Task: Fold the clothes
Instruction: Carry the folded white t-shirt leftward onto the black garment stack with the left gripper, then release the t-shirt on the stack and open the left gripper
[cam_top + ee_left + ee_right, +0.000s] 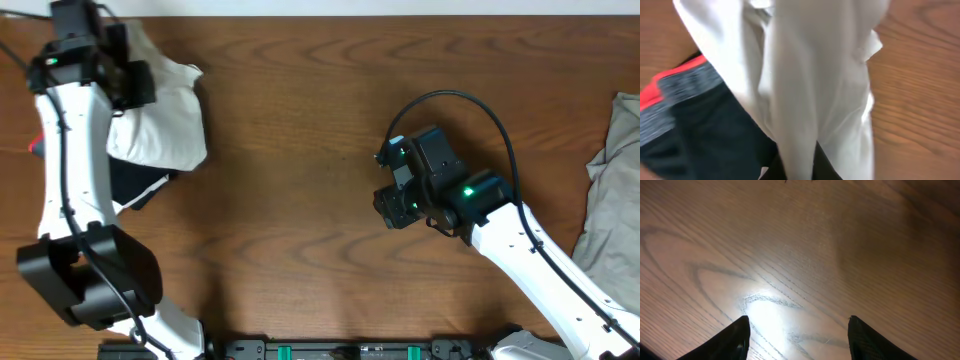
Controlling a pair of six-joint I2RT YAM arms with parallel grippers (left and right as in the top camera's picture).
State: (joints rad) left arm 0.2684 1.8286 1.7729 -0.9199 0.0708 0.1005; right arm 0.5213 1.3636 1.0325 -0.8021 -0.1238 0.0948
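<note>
One white T-shirt (165, 110) hangs from the left gripper over the far left corner of the wooden table (290, 120), rather than spread flat. In the left wrist view the same white T-shirt (810, 75) fills most of the frame, hanging in long vertical folds close to the lens, with bare wood showing to its right. The left gripper (125, 82) is held high above the table; its jaws are closed, and though the fingers themselves are hidden by fabric, it seems to be pinching the shirt.

Under and just beside the shirt lies one dark garment (135, 185), partly covered by the white cloth and by the left arm. Up close, this dark garment (705, 135) carries a mottled grey band (680, 95) trimmed with a red edge (670, 75).

The right gripper (388, 207) hangs over bare wood right of the table's centre, well apart from the shirt. In its wrist view the right gripper (799, 337) stands open with nothing between its jaws; two dark fingertips (737, 340) show at the bottom of the frame above the wood grain, where a bright glare falls.

One more piece, a crumpled grey cloth (610, 190), lies at the right edge of the table, near the right arm
</note>
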